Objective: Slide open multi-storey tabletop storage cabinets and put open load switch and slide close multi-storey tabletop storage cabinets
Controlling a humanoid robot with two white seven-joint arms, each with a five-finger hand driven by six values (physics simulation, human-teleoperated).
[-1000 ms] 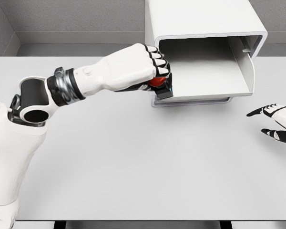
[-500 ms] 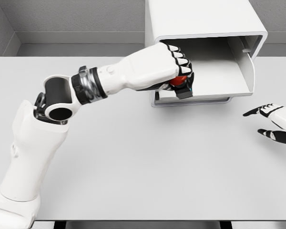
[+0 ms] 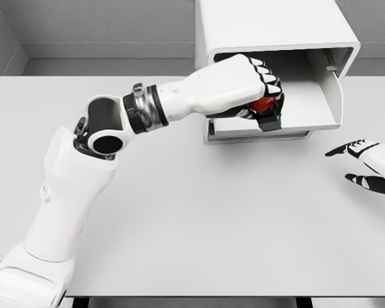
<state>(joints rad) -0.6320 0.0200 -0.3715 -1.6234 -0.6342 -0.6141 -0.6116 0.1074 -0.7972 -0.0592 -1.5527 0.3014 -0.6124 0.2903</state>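
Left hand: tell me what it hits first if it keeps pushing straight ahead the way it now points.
Probably the cabinet's inner right wall. The left hand, shut on the load switch, points right, into the open drawer; depth is unclear.

Left hand [image 3: 253, 86] carries the load switch [image 3: 267, 113] into the open cabinet drawer [image 3: 289, 125].
Its fingers [image 3: 264, 69] grip the red-and-black switch at 1 o'clock; the right hand [image 3: 367, 165] hovers spread above the bench [image 3: 199, 218] at 3 o'clock.

What I can't see
My fingers [image 3: 264, 69] cover most of the load switch [image 3: 267, 112]; the picture's edge cuts my right hand [image 3: 367, 165].
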